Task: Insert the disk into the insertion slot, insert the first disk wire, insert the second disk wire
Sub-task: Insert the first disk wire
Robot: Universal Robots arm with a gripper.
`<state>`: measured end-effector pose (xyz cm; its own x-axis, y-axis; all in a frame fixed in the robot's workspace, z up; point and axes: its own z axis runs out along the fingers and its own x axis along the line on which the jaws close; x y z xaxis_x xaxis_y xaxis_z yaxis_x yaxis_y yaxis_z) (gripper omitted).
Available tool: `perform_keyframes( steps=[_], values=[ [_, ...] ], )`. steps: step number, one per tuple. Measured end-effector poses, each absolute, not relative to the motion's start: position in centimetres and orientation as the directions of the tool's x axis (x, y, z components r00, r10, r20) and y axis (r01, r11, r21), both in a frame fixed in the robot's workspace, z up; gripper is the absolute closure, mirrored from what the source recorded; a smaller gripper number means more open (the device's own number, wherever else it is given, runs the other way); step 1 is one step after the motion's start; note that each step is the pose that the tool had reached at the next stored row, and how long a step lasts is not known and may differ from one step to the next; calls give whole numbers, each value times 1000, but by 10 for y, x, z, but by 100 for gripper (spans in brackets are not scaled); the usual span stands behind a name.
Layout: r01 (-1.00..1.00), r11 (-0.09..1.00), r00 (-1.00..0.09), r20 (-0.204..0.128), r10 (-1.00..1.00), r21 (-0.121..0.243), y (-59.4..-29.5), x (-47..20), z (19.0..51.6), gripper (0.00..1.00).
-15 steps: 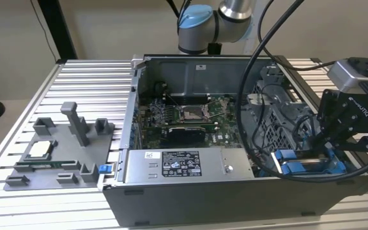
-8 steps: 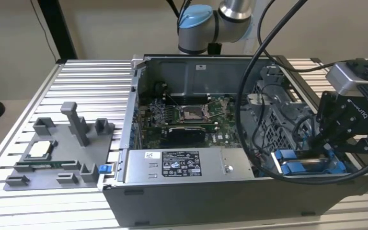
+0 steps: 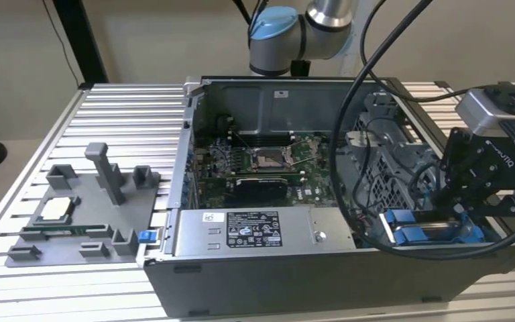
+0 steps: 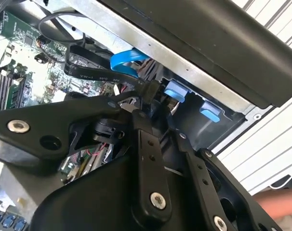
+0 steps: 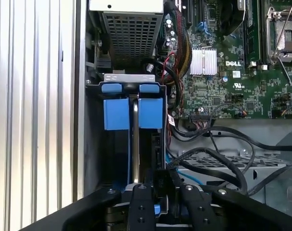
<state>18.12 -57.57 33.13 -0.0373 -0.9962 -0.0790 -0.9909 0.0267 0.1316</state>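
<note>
Hovering claw (image 3: 471,209) low over disk (image 3: 432,233), exterior view's right, near corner of case (image 3: 329,282) | second wrist view: fingers (image 4: 142,120) pinching black wire plug (image 4: 151,90) | first wrist view: disk seated in slot (image 5: 131,77), plug near it.

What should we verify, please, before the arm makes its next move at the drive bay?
1. Disk in the insertion slot: its blue carrier lies within the bay. Ok.
2. Gripper lined up along the slot. Ok.
3. Black connector at the gripper: mated to the disk? Cannot tell.
4. Blue cable plugged in? Cannot tell; its end is hidden.
5. Loose black cables loop close beside the slot and the gripper. Not ok.
</note>
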Motion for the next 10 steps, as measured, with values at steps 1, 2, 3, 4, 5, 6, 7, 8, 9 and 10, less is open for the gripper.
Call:
perform_keyframes(
  steps=[1,2,3,4,5,6,7,8,9,10],
  values=[
    [-991,27,-37,-79,-996,132,-576,181,332,100],
    [-991,27,-37,-80,-996,132,-576,181,335,100],
    [-991,27,-37,-79,-996,132,-576,181,338,100],
    [-991,27,-37,-79,-996,132,-576,181,342,100],
    [-991,27,-37,-79,-996,132,-576,181,346,100],
    [-991,27,-37,-79,-996,132,-576,181,351,100],
    [-991,27,-37,-79,-996,132,-576,181,355,100],
    [-991,27,-37,-79,-996,132,-576,181,360,100],
    [-991,27,-37,-79,-996,132,-576,181,364,100],
    [-991,27,-37,-79,-996,132,-576,181,368,100]
  ],
)
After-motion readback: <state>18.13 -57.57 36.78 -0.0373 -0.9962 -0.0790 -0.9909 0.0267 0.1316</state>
